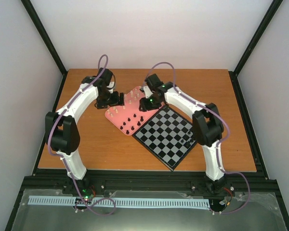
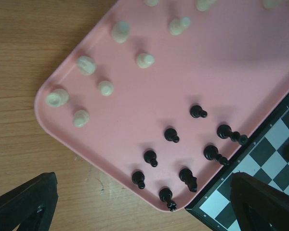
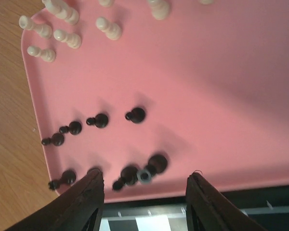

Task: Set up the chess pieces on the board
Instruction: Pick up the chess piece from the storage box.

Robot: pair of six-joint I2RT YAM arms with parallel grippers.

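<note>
Claws released: right claw (image 3: pixel 144 175) and left claw (image 2: pixel 143 178) above pink tray (image 2: pixel 221 62) of chess pieces (image 2: pixel 171 135).

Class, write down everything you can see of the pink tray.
The tray is pink and flat, with rounded corners and a low raised rim, and it looks like smooth plastic. It lies flat on the wooden table, turned at an angle, with one edge running along the chessboard. On it, cream pieces sit towards one end and black pieces nearer the board.

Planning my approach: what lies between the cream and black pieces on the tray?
Only bare pink tray, in the left wrist view; cream pieces and black pieces stand apart.
</note>
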